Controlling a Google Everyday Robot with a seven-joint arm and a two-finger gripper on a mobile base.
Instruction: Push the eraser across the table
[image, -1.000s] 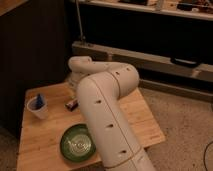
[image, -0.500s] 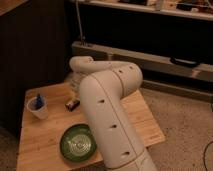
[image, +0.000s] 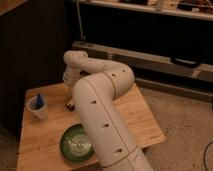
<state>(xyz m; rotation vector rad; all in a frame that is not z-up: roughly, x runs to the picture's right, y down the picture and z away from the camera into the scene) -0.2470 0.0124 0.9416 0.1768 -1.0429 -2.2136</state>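
The eraser (image: 70, 105) is a small dark block with a reddish end. It lies on the light wooden table (image: 142, 122), left of the middle, and peeks out beside my arm. My white arm crosses the table and bends back down at the far left. The gripper (image: 70, 84) hangs at its end, just above and behind the eraser. It is largely hidden by my forearm. I cannot tell whether it touches the eraser.
A white cup (image: 38, 108) with a blue item in it stands at the table's left edge. A green plate (image: 76, 143) lies near the front edge. A dark shelving unit (image: 150, 35) stands behind the table. Speckled floor lies to the right.
My arm has shifted slightly over the table. The eraser looks to be in about the same place.
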